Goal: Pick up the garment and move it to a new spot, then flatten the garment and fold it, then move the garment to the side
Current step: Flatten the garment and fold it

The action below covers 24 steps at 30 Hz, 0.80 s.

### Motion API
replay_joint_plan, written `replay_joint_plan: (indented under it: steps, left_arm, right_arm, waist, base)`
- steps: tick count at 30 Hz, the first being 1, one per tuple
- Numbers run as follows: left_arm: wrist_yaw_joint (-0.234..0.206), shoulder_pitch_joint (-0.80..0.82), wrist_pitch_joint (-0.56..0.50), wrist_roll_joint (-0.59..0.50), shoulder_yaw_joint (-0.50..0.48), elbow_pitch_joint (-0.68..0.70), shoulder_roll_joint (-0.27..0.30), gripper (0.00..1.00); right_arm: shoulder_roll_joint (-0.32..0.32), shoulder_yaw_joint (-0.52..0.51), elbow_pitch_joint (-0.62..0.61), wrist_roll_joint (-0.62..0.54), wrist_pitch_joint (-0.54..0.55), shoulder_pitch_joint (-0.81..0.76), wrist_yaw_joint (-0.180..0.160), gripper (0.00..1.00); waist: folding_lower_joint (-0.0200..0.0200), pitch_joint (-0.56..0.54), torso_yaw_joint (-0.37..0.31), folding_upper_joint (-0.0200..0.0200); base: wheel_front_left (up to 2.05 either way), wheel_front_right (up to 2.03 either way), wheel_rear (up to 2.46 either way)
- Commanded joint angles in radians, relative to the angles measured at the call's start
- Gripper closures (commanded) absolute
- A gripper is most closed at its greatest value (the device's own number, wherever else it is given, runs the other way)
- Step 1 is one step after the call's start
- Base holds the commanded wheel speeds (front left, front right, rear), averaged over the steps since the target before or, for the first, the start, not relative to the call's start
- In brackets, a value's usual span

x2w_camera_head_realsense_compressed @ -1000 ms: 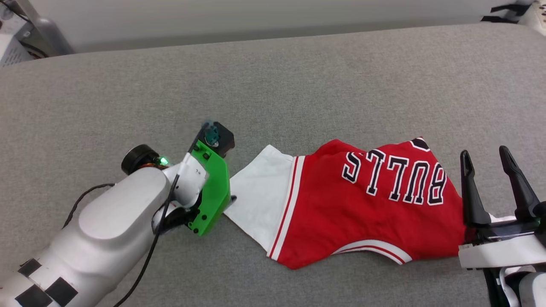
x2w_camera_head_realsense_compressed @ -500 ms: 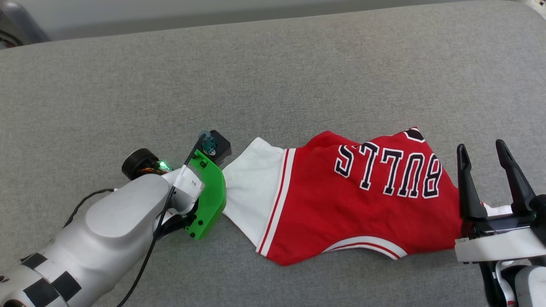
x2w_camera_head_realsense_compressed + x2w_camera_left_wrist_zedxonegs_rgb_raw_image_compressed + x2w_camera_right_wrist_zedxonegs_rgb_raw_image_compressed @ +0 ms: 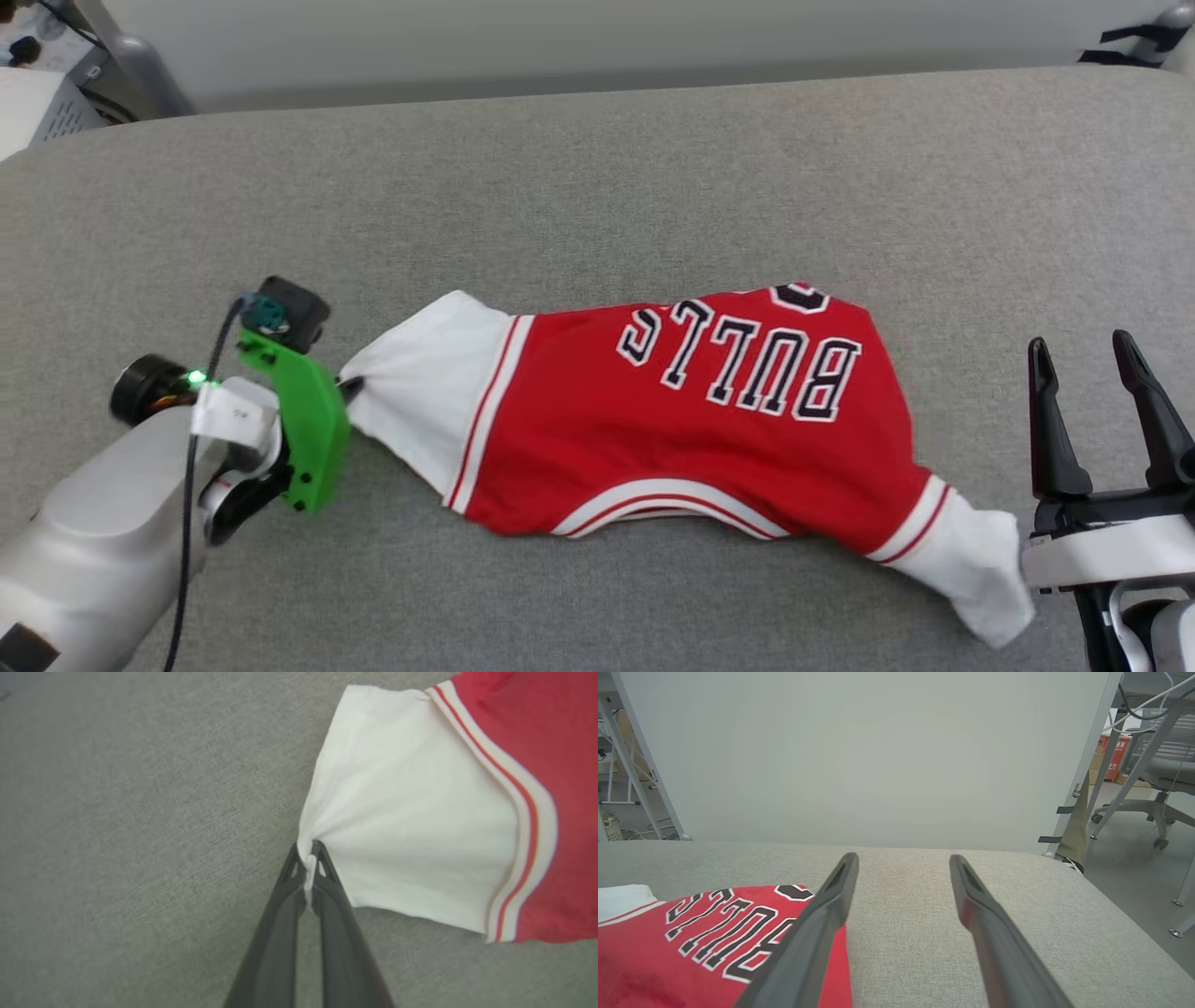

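My left gripper pinches the white sleeve of the shirt, which lies rumpled on the grey cushion. My right gripper stands wide, empty. I judge this a pull along the cushion, not a lift.

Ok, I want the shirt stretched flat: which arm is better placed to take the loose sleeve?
Right. The right gripper stands open beside the loose sleeve, while the left gripper is shut on the garment's other sleeve at the far end.
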State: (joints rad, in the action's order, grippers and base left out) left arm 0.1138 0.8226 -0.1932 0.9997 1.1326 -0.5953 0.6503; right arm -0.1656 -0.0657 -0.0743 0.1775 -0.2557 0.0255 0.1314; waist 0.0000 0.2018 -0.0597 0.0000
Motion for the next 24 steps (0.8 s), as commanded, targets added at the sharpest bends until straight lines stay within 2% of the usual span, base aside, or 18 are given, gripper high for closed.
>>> replay_joint_plan:
  steps: [1,5,9,10,11,14,16,17,18,21,24]
  left_arm:
    - [-0.007,-0.032,0.011,0.026,-0.011,-0.019,0.018,1.0]
    - [-0.019,-0.081,0.022,0.06,-0.024,-0.073,0.04,1.0]
    - [-0.025,-0.115,0.032,0.068,-0.019,-0.12,0.031,1.0]
    - [-0.024,-0.12,0.043,0.073,-0.022,-0.126,0.024,0.75]
    - [-0.026,-0.122,0.06,0.074,-0.027,-0.131,0.015,0.0]
    - [-0.046,-0.121,0.153,0.062,-0.046,-0.142,-0.01,0.0]
    - [-0.079,-0.118,0.25,0.037,-0.062,-0.14,-0.022,0.0]
    - [-0.128,-0.129,0.376,0.015,-0.088,-0.12,-0.036,0.0]
    - [-0.148,-0.136,0.409,0.007,-0.1,-0.107,-0.038,0.0]
    - [-0.215,-0.161,0.45,-0.034,-0.143,-0.052,-0.038,0.0]
    - [-0.318,-0.214,0.454,-0.13,-0.266,0.097,-0.041,0.0]
  right_arm:
    - [-0.004,-0.003,0.004,-0.005,-0.006,-0.01,-0.001,0.0]
    - [-0.009,-0.002,0.014,-0.005,-0.006,-0.015,-0.001,0.0]
    - [-0.014,-0.004,0.027,-0.007,-0.006,-0.016,-0.001,0.0]
    - [-0.015,-0.005,0.029,-0.007,-0.006,-0.016,-0.001,0.0]
    - [-0.016,-0.006,0.031,-0.007,-0.006,-0.017,-0.001,0.0]
    - [-0.018,-0.007,0.038,-0.006,-0.006,-0.024,-0.001,0.0]
    - [-0.021,-0.009,0.038,-0.005,-0.006,-0.028,-0.001,0.0]
    - [-0.031,-0.018,0.032,-0.001,-0.006,-0.032,-0.001,0.0]
    - [-0.036,-0.023,0.027,0.0,-0.006,-0.032,-0.001,0.0]
    - [-0.054,-0.035,0.008,0.005,0.0,-0.029,-0.001,0.0]
    - [-0.084,-0.039,-0.025,0.016,0.017,-0.014,-0.001,0.0]
  waist:
    - [0.0,-0.013,0.017,0.0]
    - [0.0,-0.012,0.025,0.0]
    - [0.0,-0.011,0.028,0.0]
    - [0.0,-0.012,0.029,0.0]
    - [0.0,-0.014,0.03,0.0]
    - [0.0,-0.031,0.035,0.0]
    - [0.0,-0.047,0.04,0.0]
    - [0.0,-0.073,0.049,0.0]
    - [0.0,-0.081,0.053,0.0]
    - [0.0,-0.102,0.066,0.0]
    - [0.0,-0.112,0.083,0.0]
  base:
    - [0.0,0.0,0.0]
    - [0.0,0.0,0.0]
    - [0.0,0.0,0.0]
    - [0.0,0.0,0.0]
    - [0.0,0.0,0.0]
    - [0.0,0.0,0.0]
    - [0.0,0.0,0.0]
    - [0.0,0.0,0.0]
    - [0.0,0.0,0.0]
    - [0.0,0.0,0.0]
    - [0.0,0.0,0.0]
